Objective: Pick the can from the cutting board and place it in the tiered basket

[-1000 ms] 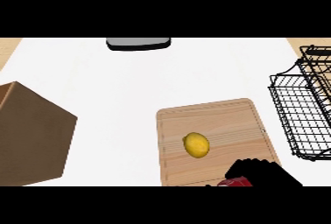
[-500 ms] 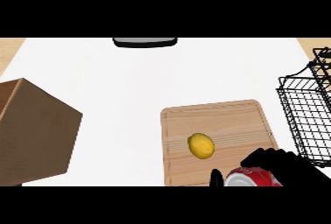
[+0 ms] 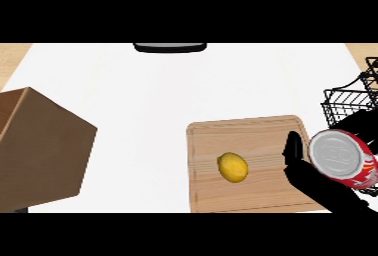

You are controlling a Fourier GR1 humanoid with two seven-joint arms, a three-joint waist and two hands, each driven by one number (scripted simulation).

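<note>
White counter (image 3: 148, 90) | right hand (image 3: 310, 177) clamped on can (image 3: 344, 159) | can's end faces camera

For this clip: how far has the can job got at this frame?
Done: the can is in the right robot hand, fingers curled round it, tipped so its silver top faces the camera, at the cutting board's right edge. A lemon lies on the board. In hand: carrying it toward the wire tiered basket at the right. Left: placing it inside and letting go.
</note>
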